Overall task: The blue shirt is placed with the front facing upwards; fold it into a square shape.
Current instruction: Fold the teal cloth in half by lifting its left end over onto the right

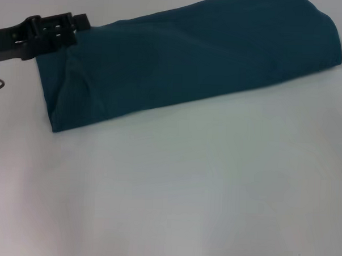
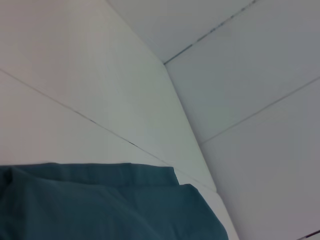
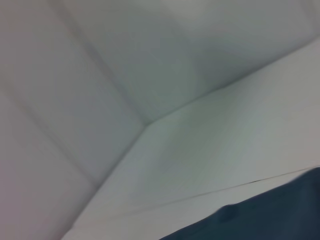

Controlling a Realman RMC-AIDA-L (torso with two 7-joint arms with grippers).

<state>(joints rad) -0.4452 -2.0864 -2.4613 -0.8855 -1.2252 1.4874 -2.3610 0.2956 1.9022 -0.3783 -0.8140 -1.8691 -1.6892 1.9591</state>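
You had the shirt point(image 1: 191, 61) folded into a long band across the far part of the table point(image 1: 174, 190), part of its far edge cut off by the head view's top edge. The left hand point(image 1: 79, 22) sat at its left far corner; you couldn't tell its fingers' state. No lettering showed. The right hand was out of sight.

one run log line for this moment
blue shirt: folded into long band on table | left claw: at band's left end | right arm: unseen

Blue shirt point(image 1: 191, 61) top edge cropped.
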